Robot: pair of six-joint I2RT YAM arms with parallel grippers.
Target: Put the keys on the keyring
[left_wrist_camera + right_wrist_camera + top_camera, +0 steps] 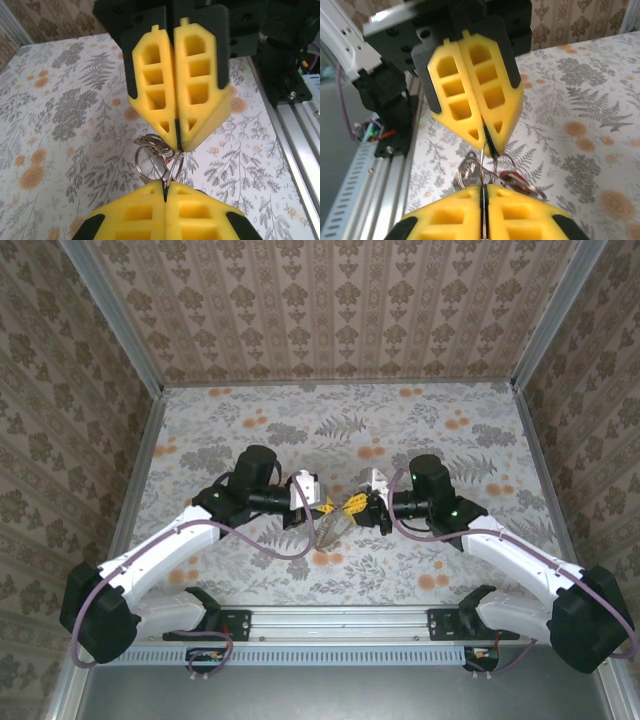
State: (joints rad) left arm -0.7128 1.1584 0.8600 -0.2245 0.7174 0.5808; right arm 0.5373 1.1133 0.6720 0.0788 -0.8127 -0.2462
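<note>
The keyring [481, 162] hangs in the air above the table [450, 440], in the middle of the workspace, stretched between my two claws. It looks like thin steel wire wound in close loops. I judge it light, stiff and springy, and slick enough to twist out of foam pads if I pull at an angle. The best hold is edge-on across the wire, near the rim and clear of the split end, so the coil can be levered open.

A red-headed key [510, 176] dangles in the cluster just beside the ring, touching it. Whether it is threaded on or only tangled there, I cannot tell. It is tiny and weighs almost nothing, so I would take it by the red head and keep the blade free.

My right claw [482, 189] is closed, pinching the ring at its fingertips. My left claw [165, 186] is likewise closed on the wire from the opposite side, tip to tip with the other.
</note>
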